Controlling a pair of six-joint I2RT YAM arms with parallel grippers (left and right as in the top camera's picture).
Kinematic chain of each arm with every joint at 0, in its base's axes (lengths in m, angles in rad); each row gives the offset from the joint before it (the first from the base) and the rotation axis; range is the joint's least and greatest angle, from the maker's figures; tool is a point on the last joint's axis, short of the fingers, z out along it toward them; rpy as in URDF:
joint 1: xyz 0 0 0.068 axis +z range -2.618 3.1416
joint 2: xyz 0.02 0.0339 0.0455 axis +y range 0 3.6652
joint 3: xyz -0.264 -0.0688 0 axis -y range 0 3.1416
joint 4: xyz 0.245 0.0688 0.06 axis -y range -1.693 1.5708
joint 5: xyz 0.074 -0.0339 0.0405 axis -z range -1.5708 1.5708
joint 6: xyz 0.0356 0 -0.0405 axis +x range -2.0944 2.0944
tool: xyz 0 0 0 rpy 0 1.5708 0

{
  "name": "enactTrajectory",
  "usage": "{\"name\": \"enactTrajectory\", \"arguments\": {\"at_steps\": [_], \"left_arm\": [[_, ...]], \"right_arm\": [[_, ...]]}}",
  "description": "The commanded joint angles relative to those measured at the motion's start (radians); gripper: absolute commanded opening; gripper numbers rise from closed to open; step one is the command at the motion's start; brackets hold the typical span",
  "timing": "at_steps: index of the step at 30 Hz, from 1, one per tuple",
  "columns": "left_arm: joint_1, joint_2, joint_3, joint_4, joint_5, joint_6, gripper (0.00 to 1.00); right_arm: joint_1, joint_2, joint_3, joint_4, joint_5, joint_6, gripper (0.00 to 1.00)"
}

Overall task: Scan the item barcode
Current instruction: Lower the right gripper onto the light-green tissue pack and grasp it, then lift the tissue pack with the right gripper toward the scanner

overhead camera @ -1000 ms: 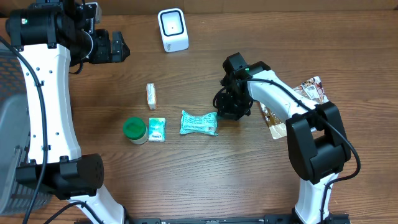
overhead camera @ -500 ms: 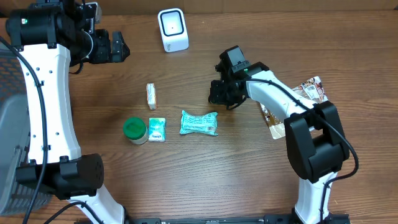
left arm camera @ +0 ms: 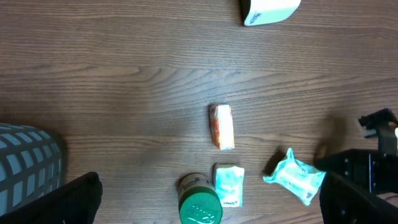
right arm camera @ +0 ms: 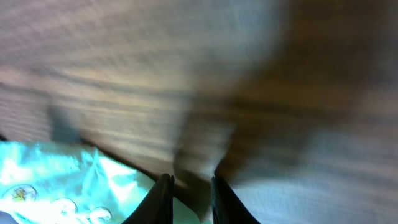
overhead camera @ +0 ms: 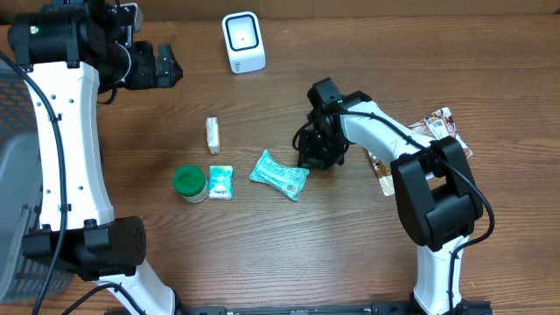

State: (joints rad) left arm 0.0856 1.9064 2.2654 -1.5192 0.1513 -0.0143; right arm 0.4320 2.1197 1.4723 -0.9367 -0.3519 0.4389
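Note:
A crinkled teal packet [overhead camera: 280, 175] lies askew on the wooden table, also seen in the left wrist view [left arm camera: 295, 182] and the right wrist view [right arm camera: 56, 180]. My right gripper [overhead camera: 315, 156] is low at the packet's right end. Its fingers [right arm camera: 189, 199] stand almost together with a narrow gap and grip nothing; the packet sits just left of them. The white scanner [overhead camera: 242, 42] stands at the back centre, its base showing in the left wrist view [left arm camera: 268, 10]. High at the back left, my left gripper [overhead camera: 166, 66] is wide open and empty [left arm camera: 208, 205].
A green-lidded jar [overhead camera: 190, 183], a small white-and-teal sachet [overhead camera: 220, 182] and an orange-and-white bar [overhead camera: 212, 134] lie left of the packet. Two snack wrappers [overhead camera: 442, 127] [overhead camera: 382, 166] sit by the right arm. A grey basket [overhead camera: 13, 201] borders the left edge.
My right gripper lifted away toward the back, then came down at the packet's right end again. The teal packet has turned and shifted slightly left. The left arm has not moved.

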Motion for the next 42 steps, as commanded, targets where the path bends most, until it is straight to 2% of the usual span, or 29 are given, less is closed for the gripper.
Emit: {"name": "enactTrajectory", "arguments": {"at_steps": [1,11,19,25,27,30,33,36,38,40,42], "left_arm": [[-0.001,-0.022,0.012,0.002,-0.005,0.026,1.0],[-0.001,-0.022,0.012,0.002,-0.005,0.026,0.99],[-0.001,-0.022,0.012,0.002,-0.005,0.026,0.99],[-0.001,-0.022,0.012,0.002,-0.005,0.026,1.0],[-0.001,-0.022,0.012,0.002,-0.005,0.026,1.0],[-0.001,-0.022,0.012,0.002,-0.005,0.026,0.99],[-0.001,-0.022,0.012,0.002,-0.005,0.026,1.0],[-0.001,-0.022,0.012,0.002,-0.005,0.026,1.0],[-0.001,-0.022,0.013,0.002,-0.005,0.026,1.0],[-0.001,-0.022,0.012,0.002,-0.005,0.026,1.0],[-0.001,-0.022,0.012,0.002,-0.005,0.026,1.0]], "right_arm": [[0.005,0.002,0.0,-0.038,-0.029,0.002,0.18],[0.074,0.002,0.0,-0.144,-0.045,-0.029,0.18],[0.178,0.002,0.0,-0.158,-0.053,-0.043,0.18],[0.197,0.002,0.001,-0.172,-0.084,-0.048,0.18],[0.195,0.001,0.006,-0.177,-0.084,-0.055,0.14],[0.186,-0.006,0.052,-0.236,-0.105,-0.134,0.13],[0.171,-0.028,0.137,-0.343,-0.105,-0.253,0.21],[0.135,-0.053,0.237,-0.437,-0.103,-0.377,0.22],[0.104,-0.072,0.284,-0.441,-0.066,-0.415,0.23],[0.073,-0.088,0.304,-0.399,0.0,-0.414,0.3],[0.038,-0.092,0.303,-0.331,0.042,-0.414,0.47]]}}
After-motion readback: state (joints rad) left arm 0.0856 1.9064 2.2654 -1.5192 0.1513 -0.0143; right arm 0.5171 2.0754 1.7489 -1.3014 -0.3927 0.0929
